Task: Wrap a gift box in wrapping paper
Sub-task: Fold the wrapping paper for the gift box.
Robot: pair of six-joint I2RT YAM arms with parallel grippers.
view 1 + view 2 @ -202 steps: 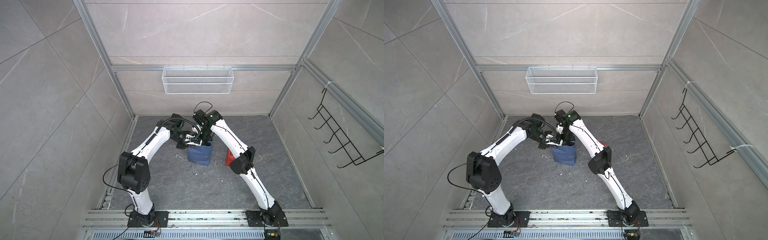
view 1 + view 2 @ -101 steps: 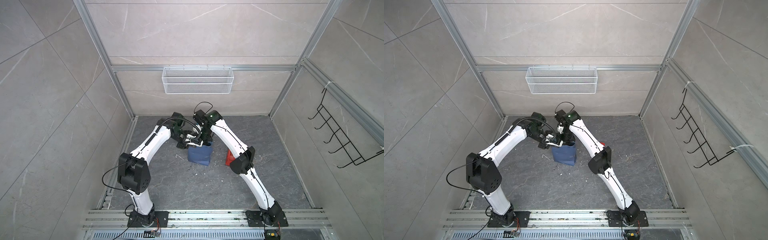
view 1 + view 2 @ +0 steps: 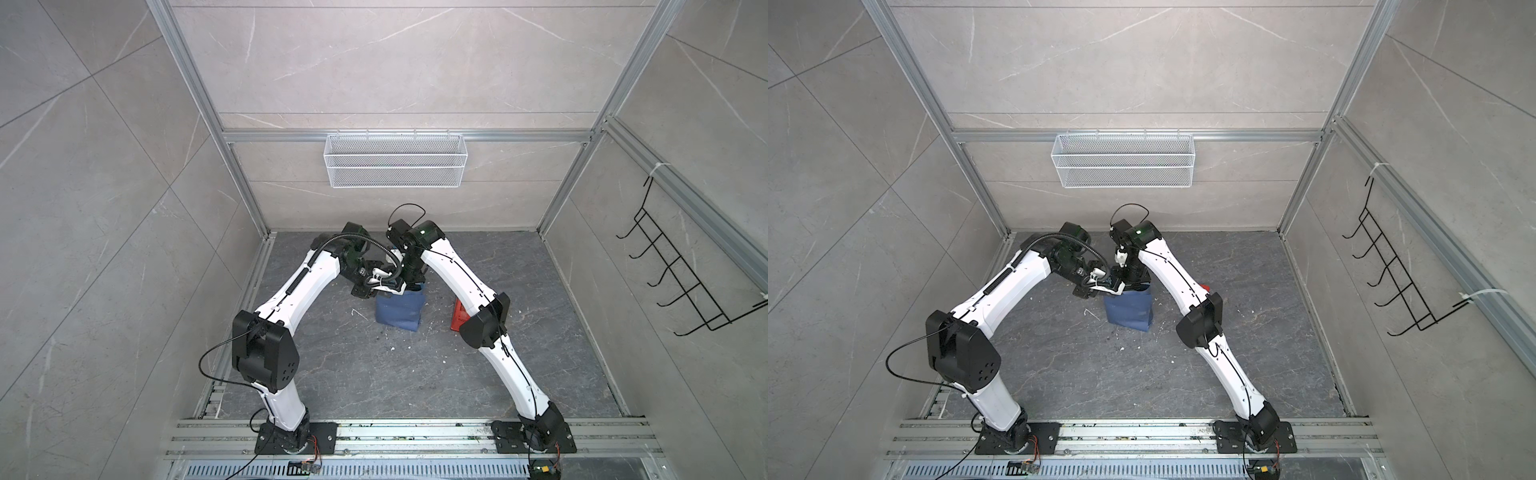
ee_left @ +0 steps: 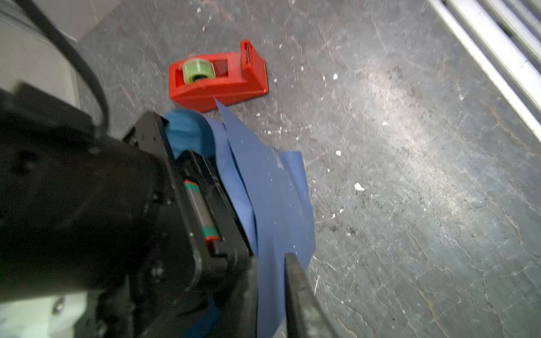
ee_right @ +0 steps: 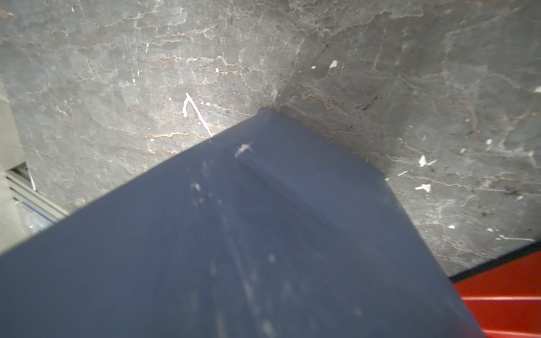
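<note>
The wrapping paper [image 3: 398,311] stands upright like a folded blue sleeve near the middle of the grey floor [image 3: 374,374] in both top views, its upper edge at 12 o'clock, where the two arms meet. The right gripper [image 3: 412,285] comes down on that edge from 1 o'clock, jaws pressed together and pinching the sheet; the paper's dark blue face fills most of the right wrist view. The left gripper [image 3: 390,286] reaches in from 10 o'clock. In the left wrist view one finger [image 4: 298,292] lies just beside a strip of paper, but the other is lost in blur, so I cannot tell whether it pinches. The red tape dispenser [image 3: 457,318] sits at 3 o'clock of the paper, near it but apart. Whether the gift box is inside the paper cannot be seen. White scraps [image 3: 359,313] lie at 9 o'clock.
</note>
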